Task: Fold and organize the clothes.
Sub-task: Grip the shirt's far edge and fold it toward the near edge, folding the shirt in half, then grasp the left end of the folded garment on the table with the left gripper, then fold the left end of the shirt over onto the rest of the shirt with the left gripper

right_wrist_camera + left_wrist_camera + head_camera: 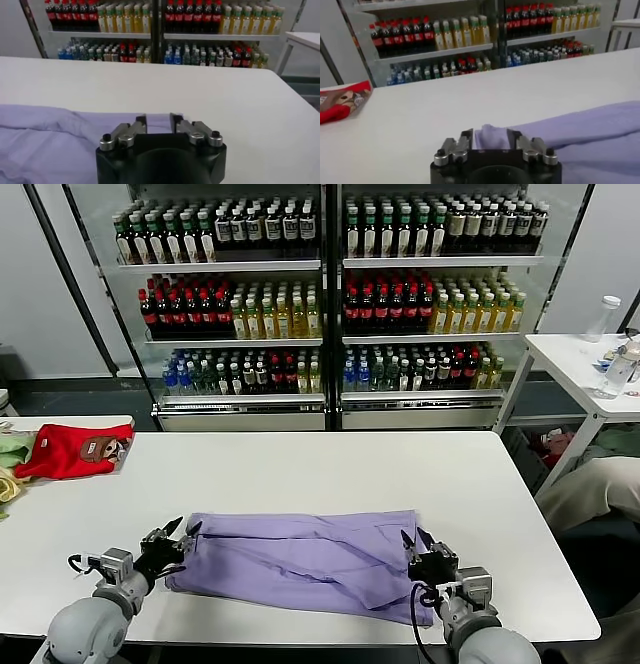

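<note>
The clothes are a lavender T-shirt (pixel 300 559) lying folded into a long band along the front of the white table (pixel 320 464), plain side up. My left gripper (pixel 183 531) is at the band's left end, open, its fingers spread on either side of a raised bump of cloth (pixel 487 134). At the right end, my right gripper (pixel 415 537) is also open, with the shirt's edge (pixel 158 120) lying flat between its fingers. In the wrist views the left gripper (pixel 490 137) and the right gripper (pixel 158 121) each straddle the fabric without pinching it.
A red garment with a brown patch (pixel 70 452) lies at the table's far left beside green and yellow garments (pixel 10 454). Drink coolers (pixel 330 304) stand behind the table. A white side table (pixel 575 359) with bottles (pixel 620 369) is at the right.
</note>
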Tool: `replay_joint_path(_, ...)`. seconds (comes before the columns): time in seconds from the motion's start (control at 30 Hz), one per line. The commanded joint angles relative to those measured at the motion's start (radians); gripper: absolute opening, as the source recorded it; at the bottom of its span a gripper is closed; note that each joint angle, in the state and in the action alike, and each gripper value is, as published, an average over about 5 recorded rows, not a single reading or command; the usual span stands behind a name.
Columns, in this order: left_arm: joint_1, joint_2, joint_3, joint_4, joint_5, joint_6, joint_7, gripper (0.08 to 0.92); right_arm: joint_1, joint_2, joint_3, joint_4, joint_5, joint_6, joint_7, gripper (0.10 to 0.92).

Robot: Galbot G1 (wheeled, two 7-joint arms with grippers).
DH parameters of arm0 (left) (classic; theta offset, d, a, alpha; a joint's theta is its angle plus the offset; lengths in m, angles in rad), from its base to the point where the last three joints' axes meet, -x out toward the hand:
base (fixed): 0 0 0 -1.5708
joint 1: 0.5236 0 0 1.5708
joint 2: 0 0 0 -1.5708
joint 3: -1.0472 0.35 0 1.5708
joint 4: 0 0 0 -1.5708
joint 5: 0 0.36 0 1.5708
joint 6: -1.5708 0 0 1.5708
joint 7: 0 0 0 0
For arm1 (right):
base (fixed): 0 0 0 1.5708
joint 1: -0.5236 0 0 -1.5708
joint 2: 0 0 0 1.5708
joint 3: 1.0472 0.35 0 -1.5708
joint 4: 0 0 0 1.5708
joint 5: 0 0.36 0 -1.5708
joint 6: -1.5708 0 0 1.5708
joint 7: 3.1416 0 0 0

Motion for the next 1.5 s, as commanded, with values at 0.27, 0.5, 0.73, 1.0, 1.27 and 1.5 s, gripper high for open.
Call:
replay_joint_path(0.27, -0.039, -0.084, 0.066, -0.009, -0.215, 0.160, -0.297, 0.777, -0.065, 0.010, 0.004, 0.058, -0.086, -0.004, -0.017, 0.758)
replay_joint_path(0.5, -0.024, -0.087, 0.066, -0.030, -0.236, 0.161, -0.280, 0.730, -0.059, 0.016, -0.008, 0.045, -0.108, -0.004, -0.024, 0.822)
replay_joint_path(0.73, -0.022, -0.099, 0.078, -0.028, -0.214, 0.161, -0.280, 0.531, -0.060, 0.018, -0.012, 0.038, -0.117, -0.004, -0.026, 0.823)
replay_joint_path(1.0, -0.025, -0.098, 0.059, -0.052, -0.042, 0.161, -0.324, 0.297, -0.060, 0.019, -0.012, 0.038, -0.124, -0.004, -0.028, 0.823)
replay_joint_path(1.27, 0.005, -0.022, -0.194, -0.093, 0.146, 0.168, -0.382, 0.116, -0.057, 0.011, -0.001, 0.043, -0.128, -0.004, -0.029, 0.823)
replay_joint_path(1.5, 0.048, 0.022, -0.359, -0.085, 0.146, 0.175, -0.363, 0.112, -0.043, 0.011, 0.001, 0.038, -0.128, -0.004, -0.030, 0.823)
